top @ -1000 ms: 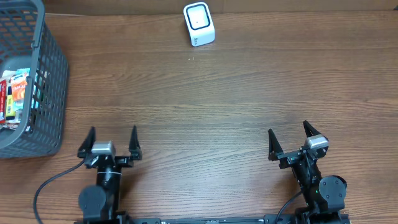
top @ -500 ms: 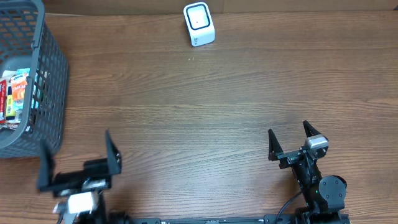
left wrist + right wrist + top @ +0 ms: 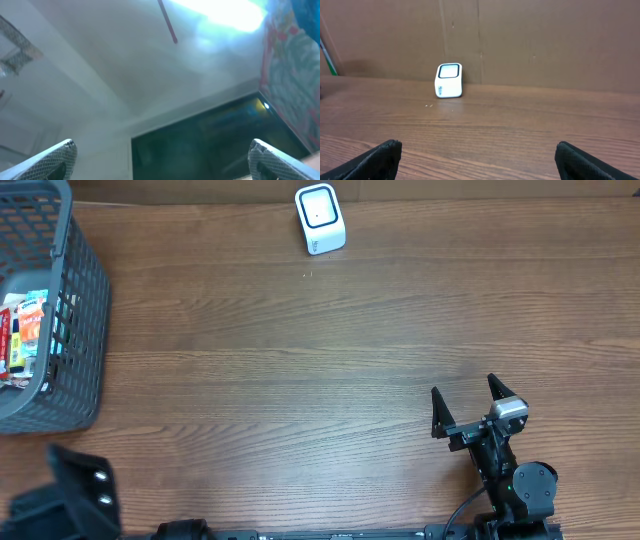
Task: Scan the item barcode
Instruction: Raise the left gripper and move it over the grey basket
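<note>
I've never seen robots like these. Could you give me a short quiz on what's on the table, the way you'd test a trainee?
1. True or false: the white scanner stands apart from the grey basket.
2. Where do the packaged items lie? A: in the basket. B: beside the scanner. C: on the bare wood.
3. Fill in: the right fingers stand ____, with nothing between them.
Key: 1 true; 2 A; 3 open.
</note>
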Available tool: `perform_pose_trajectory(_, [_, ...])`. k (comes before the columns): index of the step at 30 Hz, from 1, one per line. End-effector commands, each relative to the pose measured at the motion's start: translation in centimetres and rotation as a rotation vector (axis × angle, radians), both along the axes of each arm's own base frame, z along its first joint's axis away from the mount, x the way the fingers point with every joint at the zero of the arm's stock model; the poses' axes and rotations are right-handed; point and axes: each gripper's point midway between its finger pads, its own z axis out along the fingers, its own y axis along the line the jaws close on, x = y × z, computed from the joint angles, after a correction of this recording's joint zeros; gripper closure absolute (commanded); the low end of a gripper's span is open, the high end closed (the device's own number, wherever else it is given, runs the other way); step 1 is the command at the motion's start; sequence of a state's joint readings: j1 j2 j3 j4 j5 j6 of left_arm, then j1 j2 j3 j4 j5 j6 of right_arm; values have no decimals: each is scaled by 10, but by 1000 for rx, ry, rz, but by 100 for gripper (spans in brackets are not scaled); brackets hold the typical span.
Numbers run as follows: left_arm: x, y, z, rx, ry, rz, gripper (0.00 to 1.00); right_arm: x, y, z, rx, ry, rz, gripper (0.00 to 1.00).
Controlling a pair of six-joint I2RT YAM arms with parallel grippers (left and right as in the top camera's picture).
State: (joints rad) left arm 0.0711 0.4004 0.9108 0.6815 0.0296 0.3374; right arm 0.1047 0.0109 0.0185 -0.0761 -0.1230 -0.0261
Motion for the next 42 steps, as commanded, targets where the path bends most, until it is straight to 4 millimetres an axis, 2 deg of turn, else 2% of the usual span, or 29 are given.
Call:
perform_pose_trajectory(1, [16, 1, 37, 8, 8, 23, 0, 1, -2, -2, 3, -2, -11, 0])
perform_pose_trajectory(3, [32, 4, 57, 0, 51, 28, 0, 1, -2, -2, 3, -2, -10, 0])
perform_pose_trajectory(5, [57, 6, 75, -7, 130, 28, 0, 1, -2, -2, 3, -2, -11, 0])
perform_pose_trajectory(10, [119, 13, 108, -34, 316, 38, 0, 1, -2, -2, 3, -2, -10, 0])
perform_pose_trajectory(13, [160, 27, 118, -96, 426, 78, 0, 1, -2, -2, 3, -2, -11, 0])
perform_pose_trajectory(16, [205, 42, 110, -155, 561, 126, 0, 1, -2, -2, 3, -2, -10, 0])
perform_pose_trajectory(19, [254, 55, 82, -197, 726, 178, 0, 1, -2, -2, 3, -2, -11, 0])
perform_pose_trajectory(22, [302, 78, 35, -257, 909, 272, 0, 1, -2, -2, 3, -2, -11, 0])
perform_pose_trajectory(25, [337, 106, -19, -316, 1079, 378, 0, 1, -2, -2, 3, -2, -10, 0])
perform_pose_trajectory(28, [361, 128, -68, -365, 1232, 419, 0, 1, -2, -2, 3, -2, -10, 0])
perform_pose_trajectory(31, [368, 151, -110, -489, 1341, 424, 0, 1, -2, -2, 3, -2, -11, 0])
perform_pose_trajectory(34, [362, 176, -141, -629, 1406, 439, 0, 1, -2, -2, 3, -2, -10, 0])
perform_pose_trajectory(36, [352, 195, -154, -713, 1422, 462, 0, 1, -2, -2, 3, -2, -11, 0])
perform_pose_trajectory(42, [321, 240, -172, -846, 1452, 503, 0, 1, -2, -2, 3, -2, -11, 0])
